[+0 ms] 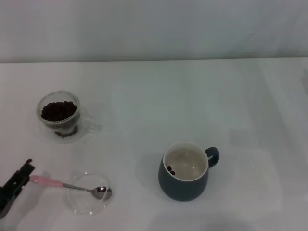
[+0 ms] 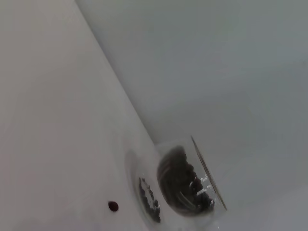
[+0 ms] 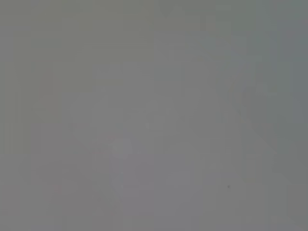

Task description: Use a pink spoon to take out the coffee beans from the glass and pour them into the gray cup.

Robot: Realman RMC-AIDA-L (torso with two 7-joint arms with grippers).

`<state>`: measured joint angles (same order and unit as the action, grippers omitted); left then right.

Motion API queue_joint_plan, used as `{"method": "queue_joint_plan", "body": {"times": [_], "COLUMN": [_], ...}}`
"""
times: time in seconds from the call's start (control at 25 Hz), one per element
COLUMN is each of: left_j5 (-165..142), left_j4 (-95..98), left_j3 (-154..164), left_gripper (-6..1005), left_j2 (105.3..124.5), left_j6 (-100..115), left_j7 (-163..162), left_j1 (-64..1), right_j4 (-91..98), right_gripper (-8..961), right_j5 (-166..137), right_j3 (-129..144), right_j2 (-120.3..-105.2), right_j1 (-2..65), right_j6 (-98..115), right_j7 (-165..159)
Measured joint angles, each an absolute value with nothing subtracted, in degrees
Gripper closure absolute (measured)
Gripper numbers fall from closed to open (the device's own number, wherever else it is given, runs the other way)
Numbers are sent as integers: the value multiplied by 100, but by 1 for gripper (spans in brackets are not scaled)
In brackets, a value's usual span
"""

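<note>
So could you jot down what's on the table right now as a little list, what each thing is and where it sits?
glass: far left, holds a heap of coffee beans
gray cup: near middle, upright, a few beans inside
pink spoon: bowl resting in a flat clear dish, handle pointing left
left tool: at the end of the spoon's handle; grip unclear
right tool: out of sight

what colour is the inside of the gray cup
Cream-white inside the gray cup, with a couple of dark coffee beans at the bottom; the head view shows it best.
</note>
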<state>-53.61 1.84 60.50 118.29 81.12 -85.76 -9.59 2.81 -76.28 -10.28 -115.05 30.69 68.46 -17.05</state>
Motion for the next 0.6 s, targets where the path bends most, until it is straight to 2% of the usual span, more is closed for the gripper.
{"method": "queue_joint_plan", "body": {"times": [0.12,0.32,0.6], "left_j5": [-5327,-5206,-3748], "left_j4": [222,552,1026], "left_j3": [6038,6012,5997], "left_gripper": [600,434,422], "left_j2": [11785,11741,11731], "left_j6": [8149,8237,8495], "left_j7": [-8615,-8695,-7473], "left_j1": [-859,-610,-164], "right_j4": [284,281,281], "right_gripper": [227,227,227], "right_j5": [-7628,-7629,-7628], "right_j3": [-1028,-1028,-1029], "right_j2": [-11505,-11505,-11505], "right_j1": [3062,3059,3057], "right_j6": [6846,6847,6814], "right_j7": [-1711,-1717,-1732]}}
